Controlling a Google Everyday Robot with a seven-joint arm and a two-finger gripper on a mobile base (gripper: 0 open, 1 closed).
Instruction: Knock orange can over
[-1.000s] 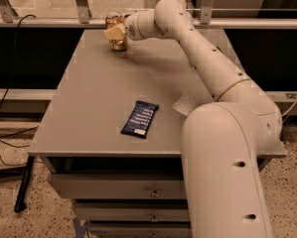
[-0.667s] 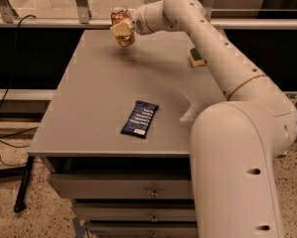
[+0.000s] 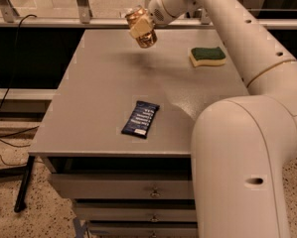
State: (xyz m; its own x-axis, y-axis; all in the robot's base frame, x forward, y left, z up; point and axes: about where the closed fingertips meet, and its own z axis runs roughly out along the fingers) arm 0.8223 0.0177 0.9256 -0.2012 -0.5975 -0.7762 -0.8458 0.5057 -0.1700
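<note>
The orange can (image 3: 146, 38) is a small shiny copper can, held tilted in the air above the far middle of the grey table (image 3: 98, 88). Its shadow lies on the tabletop below it. My gripper (image 3: 139, 27) is at the end of the white arm that reaches in from the upper right. It is shut on the can, with a cream finger pad (image 3: 137, 29) across the can's side. The can does not touch the table.
A green and yellow sponge (image 3: 207, 56) lies at the far right of the table. A dark blue snack wrapper (image 3: 140, 119) lies near the front middle. My big white arm link (image 3: 242, 172) fills the right foreground. Drawers are under the table, with a railing behind it.
The can stood at the table's far left with the gripper on it. It has been lifted off the table, tilted, and carried a little toward the middle. The sponge has come into view.
</note>
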